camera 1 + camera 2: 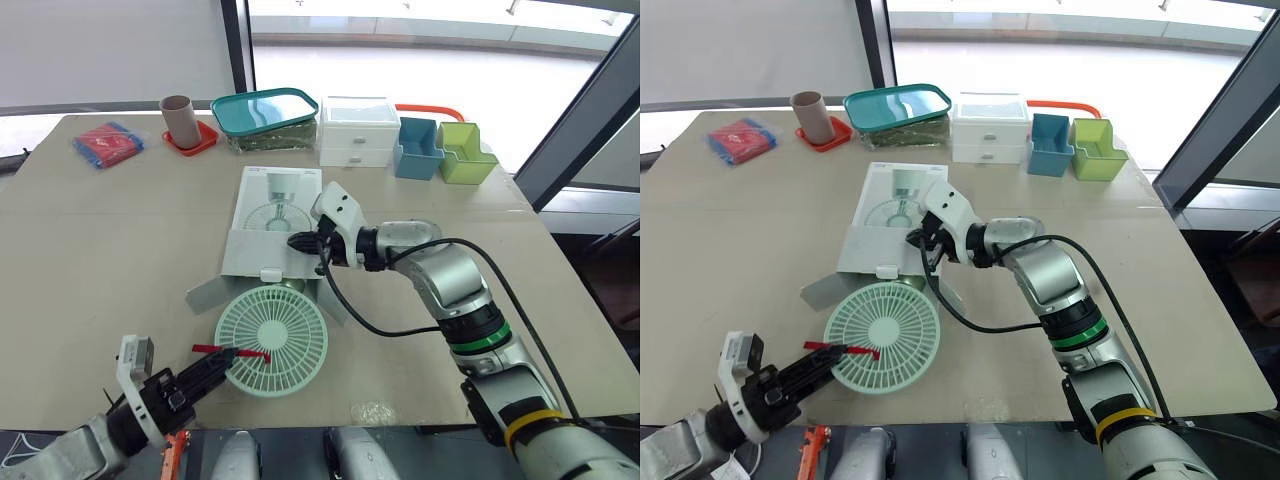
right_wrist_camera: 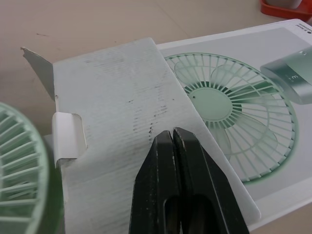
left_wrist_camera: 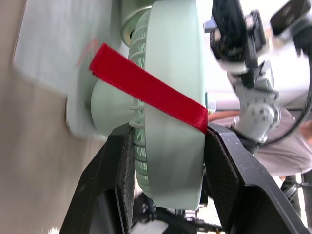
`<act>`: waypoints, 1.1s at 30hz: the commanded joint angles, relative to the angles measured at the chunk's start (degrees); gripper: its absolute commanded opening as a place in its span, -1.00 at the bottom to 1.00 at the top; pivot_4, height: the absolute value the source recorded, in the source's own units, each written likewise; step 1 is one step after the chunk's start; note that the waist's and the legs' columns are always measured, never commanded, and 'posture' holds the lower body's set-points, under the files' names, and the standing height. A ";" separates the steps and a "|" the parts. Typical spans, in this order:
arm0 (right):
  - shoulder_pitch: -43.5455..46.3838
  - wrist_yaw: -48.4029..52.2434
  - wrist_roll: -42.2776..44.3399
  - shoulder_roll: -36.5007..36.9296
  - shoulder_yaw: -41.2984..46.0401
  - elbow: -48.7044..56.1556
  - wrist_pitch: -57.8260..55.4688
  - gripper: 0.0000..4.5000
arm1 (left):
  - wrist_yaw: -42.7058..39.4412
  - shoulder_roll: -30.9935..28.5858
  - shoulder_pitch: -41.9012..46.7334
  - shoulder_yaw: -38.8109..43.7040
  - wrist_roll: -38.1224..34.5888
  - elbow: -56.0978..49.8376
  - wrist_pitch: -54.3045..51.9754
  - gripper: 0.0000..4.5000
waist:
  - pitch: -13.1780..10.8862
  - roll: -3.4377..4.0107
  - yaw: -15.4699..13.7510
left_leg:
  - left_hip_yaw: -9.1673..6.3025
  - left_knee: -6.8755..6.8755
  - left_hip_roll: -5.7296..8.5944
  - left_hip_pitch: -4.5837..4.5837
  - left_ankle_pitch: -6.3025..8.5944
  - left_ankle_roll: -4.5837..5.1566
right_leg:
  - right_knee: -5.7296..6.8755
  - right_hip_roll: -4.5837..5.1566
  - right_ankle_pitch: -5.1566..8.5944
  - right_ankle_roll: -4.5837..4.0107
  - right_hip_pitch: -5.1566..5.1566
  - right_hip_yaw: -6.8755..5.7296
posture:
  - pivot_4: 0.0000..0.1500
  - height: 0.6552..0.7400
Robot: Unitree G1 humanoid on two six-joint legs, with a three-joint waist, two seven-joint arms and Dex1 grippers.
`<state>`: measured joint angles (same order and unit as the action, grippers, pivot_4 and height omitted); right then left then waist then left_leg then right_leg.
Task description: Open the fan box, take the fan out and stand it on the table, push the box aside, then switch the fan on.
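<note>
Tabletop is busy: your left gripper is clamping the mint fan lying at the fan box mouth; right gripper, pinched empty, is pinning the flap. Draw straight out.

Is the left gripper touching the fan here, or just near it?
Touching. The left wrist view shows the left gripper with its two fingers pressed against opposite faces of the fan, with no gap on either side.

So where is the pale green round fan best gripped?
Probably the pale green fan's near-left rim, from the robot's side: it lies flat, grille up, far edge at the white cardboard box, leaving that thin edge free. The left gripper clamps it there.
</note>
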<state>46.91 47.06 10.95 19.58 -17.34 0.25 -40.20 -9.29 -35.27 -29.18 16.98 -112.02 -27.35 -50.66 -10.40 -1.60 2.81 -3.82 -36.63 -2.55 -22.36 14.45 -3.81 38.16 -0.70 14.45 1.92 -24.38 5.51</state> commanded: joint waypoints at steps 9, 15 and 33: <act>0.85 -0.04 0.70 -0.19 1.23 1.98 0.20 -1.00 | -3.94 -1.02 -3.05 0.14 0.93 0.16 -0.95 -0.31 | 0.01 -0.01 -0.03 | 0.00 0.00 -0.01 0.00 0.00 0.00 | 0.00 -0.01 -0.01 -0.02 0.00 -0.02 | 1.00 1.00; 1.26 0.20 0.40 0.47 1.44 1.70 0.66 -1.00 | -10.98 -1.81 -4.14 0.71 6.31 4.90 -3.30 -0.31 | 0.01 0.00 0.03 | 0.00 0.00 -0.01 0.01 0.00 0.00 | 0.00 -0.02 0.00 -0.02 0.00 -0.03 | 1.00 1.00; 2.58 0.84 0.20 0.10 1.10 -0.95 2.71 -1.00 | -23.66 -0.14 -2.11 4.85 15.77 8.96 -2.93 0.97 | 0.00 0.00 0.16 | 0.01 0.02 -0.03 0.04 0.00 0.00 | 0.01 -0.03 0.00 -0.05 0.00 -0.03 | 1.00 1.00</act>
<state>47.92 47.55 10.94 19.86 -17.31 -1.45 -38.61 -32.98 -35.98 -31.43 20.69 -96.30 -18.09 -53.82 -10.39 -1.60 2.97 -3.80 -36.61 -2.57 -22.33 14.45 -3.81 38.17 -0.72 14.46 1.87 -24.38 5.49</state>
